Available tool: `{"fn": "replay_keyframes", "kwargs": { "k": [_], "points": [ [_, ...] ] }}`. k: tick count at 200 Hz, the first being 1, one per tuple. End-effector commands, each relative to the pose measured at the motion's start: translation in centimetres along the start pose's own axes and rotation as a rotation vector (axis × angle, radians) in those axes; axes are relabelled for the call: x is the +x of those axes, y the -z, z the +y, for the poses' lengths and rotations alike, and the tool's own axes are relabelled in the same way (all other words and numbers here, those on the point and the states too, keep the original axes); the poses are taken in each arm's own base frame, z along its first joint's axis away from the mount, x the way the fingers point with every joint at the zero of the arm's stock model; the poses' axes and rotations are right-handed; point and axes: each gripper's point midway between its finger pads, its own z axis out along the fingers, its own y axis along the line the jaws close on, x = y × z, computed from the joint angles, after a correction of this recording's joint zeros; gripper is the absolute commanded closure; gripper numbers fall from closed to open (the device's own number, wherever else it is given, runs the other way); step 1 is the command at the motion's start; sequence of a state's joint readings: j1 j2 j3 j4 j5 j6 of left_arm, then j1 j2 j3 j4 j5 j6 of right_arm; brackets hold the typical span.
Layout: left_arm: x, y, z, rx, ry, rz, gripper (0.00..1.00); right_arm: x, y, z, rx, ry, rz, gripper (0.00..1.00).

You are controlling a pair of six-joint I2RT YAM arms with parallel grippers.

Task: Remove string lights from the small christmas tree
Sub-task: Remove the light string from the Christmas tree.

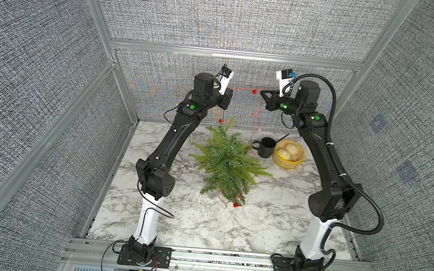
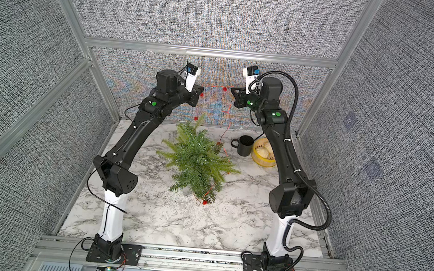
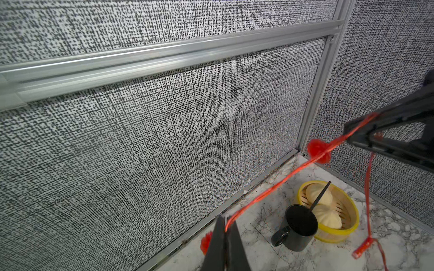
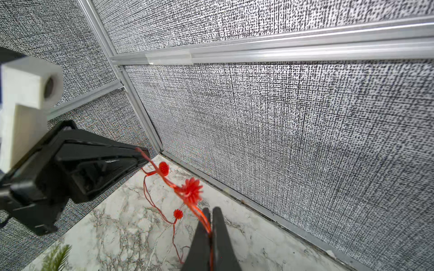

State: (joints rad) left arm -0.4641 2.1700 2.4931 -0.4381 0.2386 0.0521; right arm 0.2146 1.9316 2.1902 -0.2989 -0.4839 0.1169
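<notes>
The small christmas tree stands mid-table, green and bushy. The string lights are a thin red wire with red bulbs, stretched taut high above the tree between my two grippers. My left gripper is shut on one end of that span. My right gripper is shut on the other end, just past a flower-shaped bulb. From both grips wire hangs down to the tree. More wire and bulbs lie in the tree's near branches.
A black mug with a stick in it stands right of the tree, beside a yellow steamer basket holding two buns. The grey back wall is close behind both grippers. Marble tabletop spreads in front of the tree.
</notes>
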Motion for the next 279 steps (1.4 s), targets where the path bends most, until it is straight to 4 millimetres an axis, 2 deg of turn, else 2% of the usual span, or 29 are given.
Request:
{"fn": "replay_keyframes", "kwargs": {
  "k": [1, 21, 117, 206, 279],
  "points": [
    [-1.3, 0.8, -0.3, 0.014, -0.002, -0.033, 1.00, -1.5, 1.0, 0.4, 0.013, 0.032, -0.029, 1.00],
    [-1.2, 0.9, -0.9, 0.040, 0.002, -0.029, 1.00, -2.5, 1.7, 0.6, 0.027, 0.054, -0.053, 1.00],
    [-1.0, 2.0, -1.3, 0.049, 0.010, -0.010, 1.00, -6.6, 3.7, 1.5, 0.051, 0.116, -0.148, 1.00],
    [-0.1, 1.4, -1.8, 0.082, 0.040, 0.007, 1.00, -7.1, 5.2, 1.5, 0.109, 0.166, -0.150, 1.00],
    [-0.6, 1.7, -2.2, 0.090, 0.033, -0.001, 1.00, -9.9, 6.3, 2.7, 0.086, 0.186, -0.245, 1.00]
  ]
}}
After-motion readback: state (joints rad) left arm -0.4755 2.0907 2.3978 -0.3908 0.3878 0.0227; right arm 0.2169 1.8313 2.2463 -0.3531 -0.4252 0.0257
